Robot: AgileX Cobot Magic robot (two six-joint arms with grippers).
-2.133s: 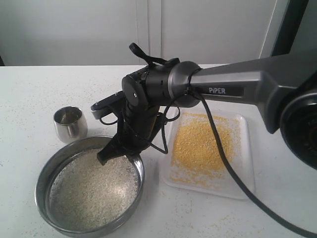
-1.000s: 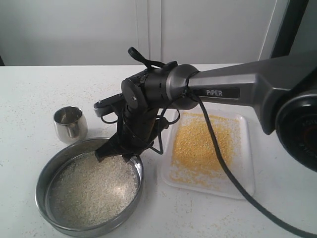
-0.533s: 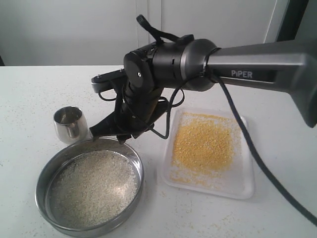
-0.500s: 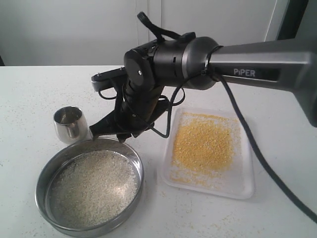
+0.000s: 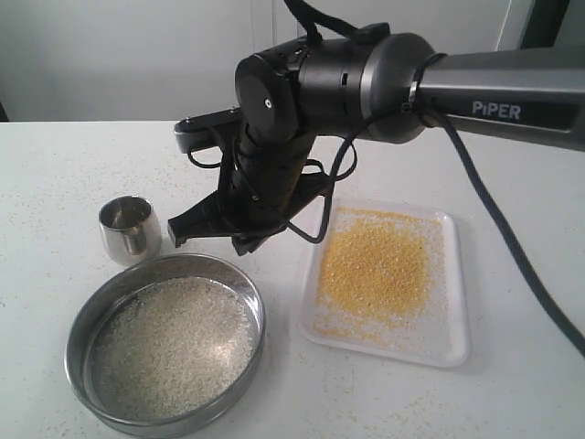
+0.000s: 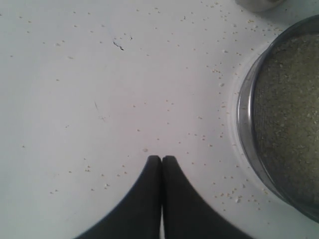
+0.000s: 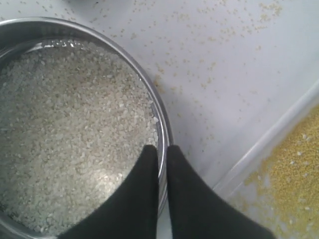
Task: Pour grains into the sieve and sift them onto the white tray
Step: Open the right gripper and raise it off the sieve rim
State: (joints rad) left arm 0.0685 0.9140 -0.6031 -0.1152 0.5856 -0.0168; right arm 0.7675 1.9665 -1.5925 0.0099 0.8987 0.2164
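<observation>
The sieve (image 5: 137, 422) rests on the table left of the white tray (image 5: 454, 274) and holds whitish grains (image 5: 169, 343). Fine yellow grains (image 5: 375, 265) lie heaped on the tray. My right gripper (image 5: 208, 236) hangs just above the sieve's far rim without touching it. In the right wrist view its jaws (image 7: 160, 148) are nearly together with nothing between them, and the sieve's rim (image 7: 158, 112) and the tray edge (image 7: 269, 139) show below. My left gripper (image 6: 161, 158) is shut over bare table beside the sieve (image 6: 244, 114); the exterior view does not show it.
A small steel cup (image 5: 128, 227) stands behind the sieve at the left. Stray grains are scattered over the white tabletop (image 6: 99, 99). The right arm's black cable (image 5: 512, 247) hangs to the right of the tray.
My right gripper let go of the sieve's far rim, rose up and back, and its jaws are still nearly closed. The sieve stays put on the table.
</observation>
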